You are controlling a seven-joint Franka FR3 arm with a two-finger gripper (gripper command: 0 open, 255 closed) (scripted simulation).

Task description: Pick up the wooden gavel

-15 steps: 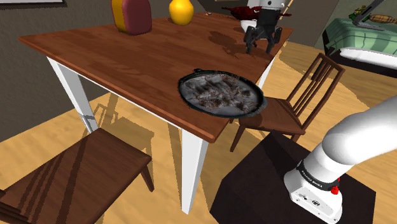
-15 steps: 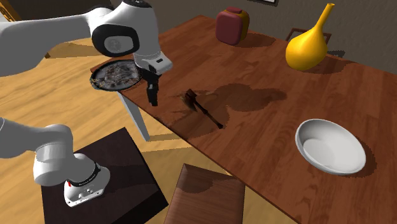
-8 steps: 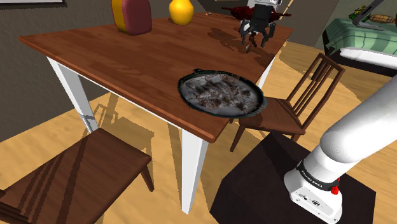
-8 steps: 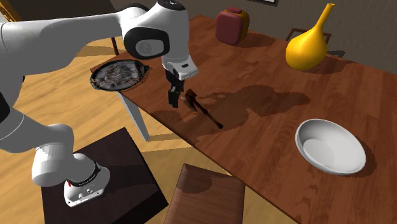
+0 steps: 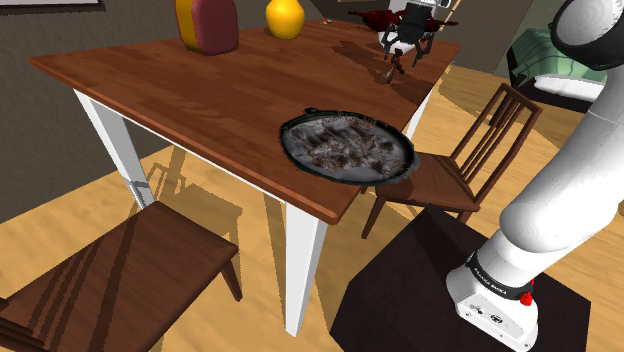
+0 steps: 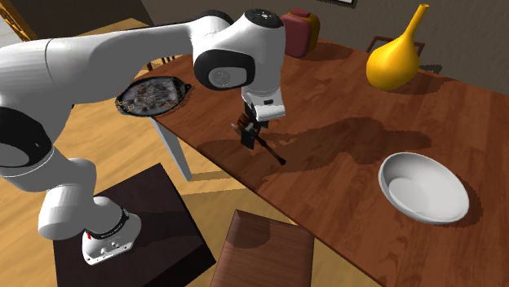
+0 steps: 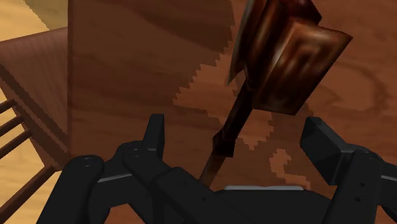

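Gavel (image 7: 283,54): dark brown wood, lying flat on the bench (image 6: 334,192), close to the bench edge that faces the robot's stand (image 6: 139,220). In the second exterior view it sits between the round pan (image 6: 151,95) and the white bowl (image 6: 422,187), well apart from both. The yellow vase (image 6: 396,61) and the dark red jar (image 6: 298,33) are farther back and not involved.

Claw (image 6: 249,134): directly over the gavel, pointing down at the bench. In the wrist view the two fingers (image 7: 154,137) stand wide apart with the handle (image 7: 232,121) running between them. The head (image 7: 299,60) lies just beyond the fingertips. No contact visible on either side, so the claw is open and holding nothing.

Step in hand (judgement): end of approach, pre-grasp alignment. Pick not yet made; gavel rests on the wood.

Next move (judgement): lower the last bit until the fingertips straddle the handle near the bench surface, then close across it. The handle is thin and runs at a slant to the fingers, nearer the left one, so a small rotation or sideways correction may help. Gripping close to the head would limit tipping on lift, since the head looks the heavier end.
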